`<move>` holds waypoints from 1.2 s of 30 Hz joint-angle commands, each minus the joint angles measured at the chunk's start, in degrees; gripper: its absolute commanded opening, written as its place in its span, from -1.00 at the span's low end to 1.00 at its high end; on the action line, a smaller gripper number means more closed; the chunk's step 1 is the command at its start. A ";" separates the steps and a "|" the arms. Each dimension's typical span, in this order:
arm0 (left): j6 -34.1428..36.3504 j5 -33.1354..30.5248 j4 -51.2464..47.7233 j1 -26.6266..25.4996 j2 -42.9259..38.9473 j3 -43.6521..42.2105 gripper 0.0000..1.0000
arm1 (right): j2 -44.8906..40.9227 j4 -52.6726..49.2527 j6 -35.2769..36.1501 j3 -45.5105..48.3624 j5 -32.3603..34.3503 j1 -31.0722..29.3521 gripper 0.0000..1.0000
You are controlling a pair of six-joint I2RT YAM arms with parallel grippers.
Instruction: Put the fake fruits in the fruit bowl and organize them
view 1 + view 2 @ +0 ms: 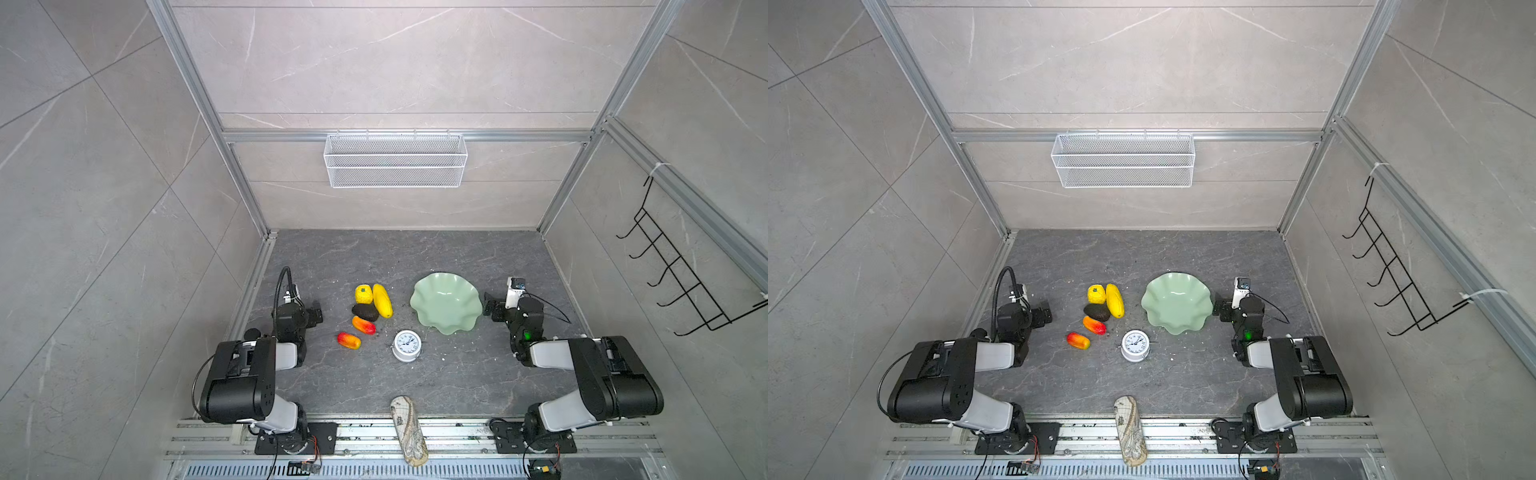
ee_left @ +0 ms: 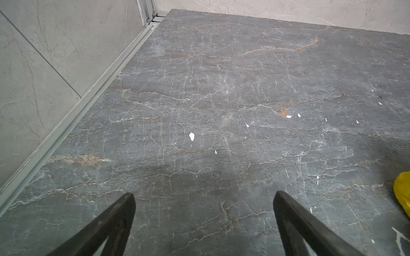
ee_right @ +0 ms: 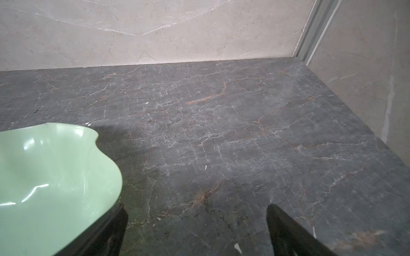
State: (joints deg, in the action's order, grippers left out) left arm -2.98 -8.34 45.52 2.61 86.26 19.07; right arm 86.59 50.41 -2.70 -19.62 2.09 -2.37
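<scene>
Right wrist — fruit bowl [image 3: 44, 177]; left wrist — yellow fruit [image 2: 403, 190]

Only a sliver of a yellow fruit [image 2: 403, 192] shows in the left wrist view, cut by the picture's edge; which fruit it is cannot be told. The right wrist view crops the fruit bowl [image 3: 51, 177], whose wavy rim is partly covered by one finger [image 3: 115, 228] of the right gripper [image 3: 197, 208]. The numerals on the alarm clock [image 1: 407, 345] are too small to read.

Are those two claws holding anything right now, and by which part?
Nothing. The left gripper and the right gripper both stand open, with only bare table between their jaws.
</scene>
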 commanded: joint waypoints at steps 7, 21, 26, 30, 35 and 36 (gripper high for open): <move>1.21 0.94 3.10 0.07 -0.40 1.45 1.00 | 0.03 -0.23 1.03 -1.12 -0.50 0.02 0.99; 1.17 1.04 2.96 0.11 -0.39 1.58 1.00 | 0.14 -0.24 0.83 -1.21 -0.42 0.05 0.99; 1.16 1.04 2.94 0.11 -0.39 1.61 1.00 | 0.16 -0.32 0.81 -1.29 -0.42 0.01 0.99; 1.19 1.04 2.96 0.11 -0.39 1.63 1.00 | 0.18 -0.33 0.80 -1.23 -0.42 -0.04 0.99; 1.14 1.04 2.96 0.18 -0.39 1.59 1.00 | 0.06 0.02 0.96 -1.02 0.04 0.00 0.99; 1.32 0.02 2.92 0.00 -0.58 1.89 1.00 | -0.88 1.51 -0.14 -0.36 4.21 -0.48 0.99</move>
State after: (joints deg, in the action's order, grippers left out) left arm -2.98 -8.36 45.50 2.61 86.26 19.09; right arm 86.56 50.43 -2.74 -19.62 2.52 -2.42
